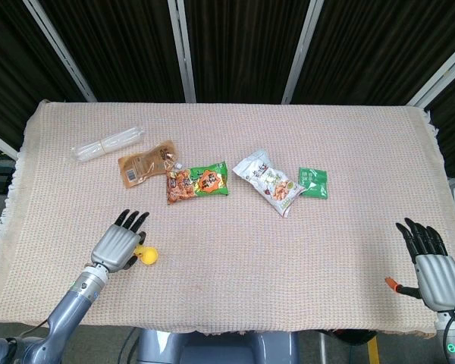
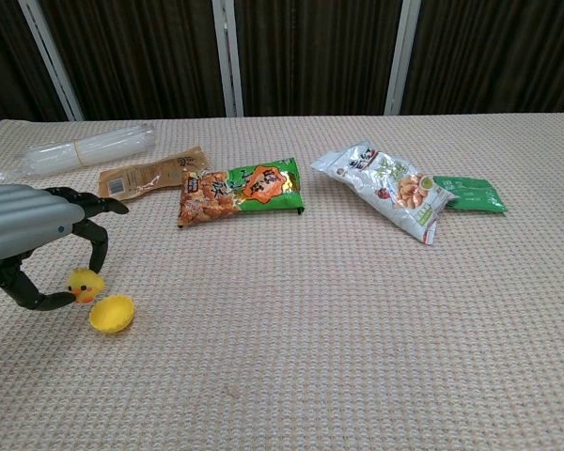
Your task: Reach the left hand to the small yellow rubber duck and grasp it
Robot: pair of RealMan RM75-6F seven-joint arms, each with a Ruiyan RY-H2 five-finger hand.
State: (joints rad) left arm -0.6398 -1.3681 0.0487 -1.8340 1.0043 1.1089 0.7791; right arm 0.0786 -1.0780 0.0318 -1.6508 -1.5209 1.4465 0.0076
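The silver-backed, black-fingered left hand (image 2: 28, 244) pinches the small, rounded yellow rubber duck (image 2: 83, 283) between thumb and curled finger, just above the coarse beige woven tablecloth (image 2: 357, 319), beside a shallow yellow plastic cap (image 2: 111, 312). The matching right hand (image 1: 431, 265) rests with fingers spread at the table's near right edge.

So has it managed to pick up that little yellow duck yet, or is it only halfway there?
The reach looks done: the left hand is at the rubber duck. The grasp seems made too, with the duck pinched between thumb and a fingertip, just beside the yellow cap on the table. Whether it is lifted clear, I cannot tell. The right hand rests apart, fingers spread.
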